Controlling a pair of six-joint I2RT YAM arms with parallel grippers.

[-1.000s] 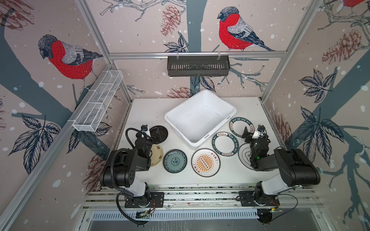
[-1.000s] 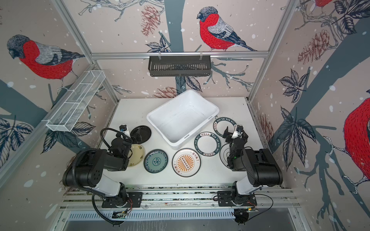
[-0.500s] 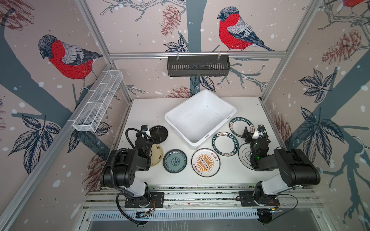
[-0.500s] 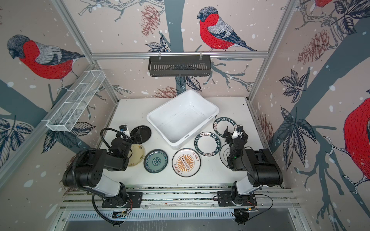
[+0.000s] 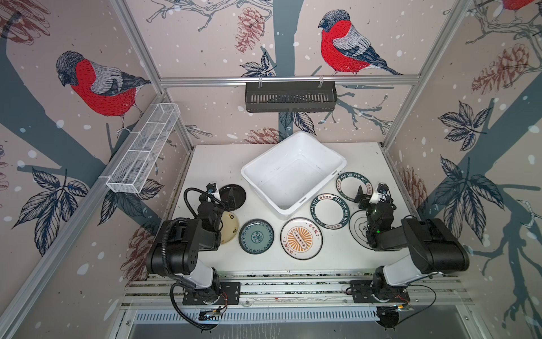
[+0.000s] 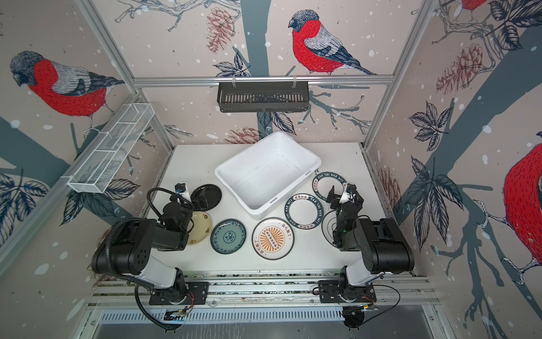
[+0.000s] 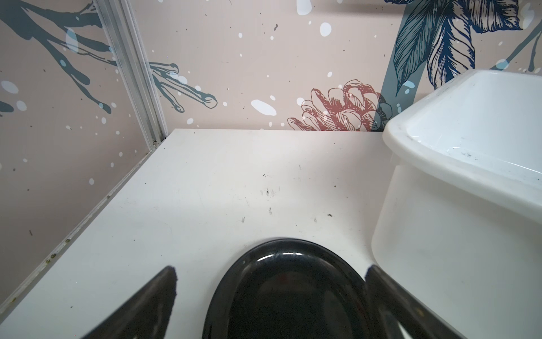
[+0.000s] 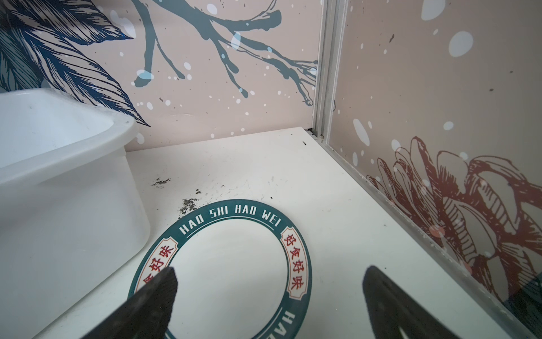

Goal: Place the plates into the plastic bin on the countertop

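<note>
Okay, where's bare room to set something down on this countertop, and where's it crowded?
The white countertop is bare at its back left corner, beside the large white plastic bin and behind the round black plate, and at the back right corner behind the far green-lettered plate. Crowded: in front of the bin, around the orange-sunburst plate.

A flat white speckled counter (image 5: 220,158) carries a large white rectangular plastic bin (image 5: 290,179), set askew. Around its near sides, all lying flat: a glossy black round plate (image 5: 240,190), a cream-yellow plate (image 5: 231,227), a teal blue-rimmed plate (image 5: 256,236), an orange-sunburst plate (image 5: 301,238), a green-lettered plate (image 5: 330,210), a second green-lettered plate (image 5: 352,183) and a thin-ringed white plate (image 5: 359,227).
</note>
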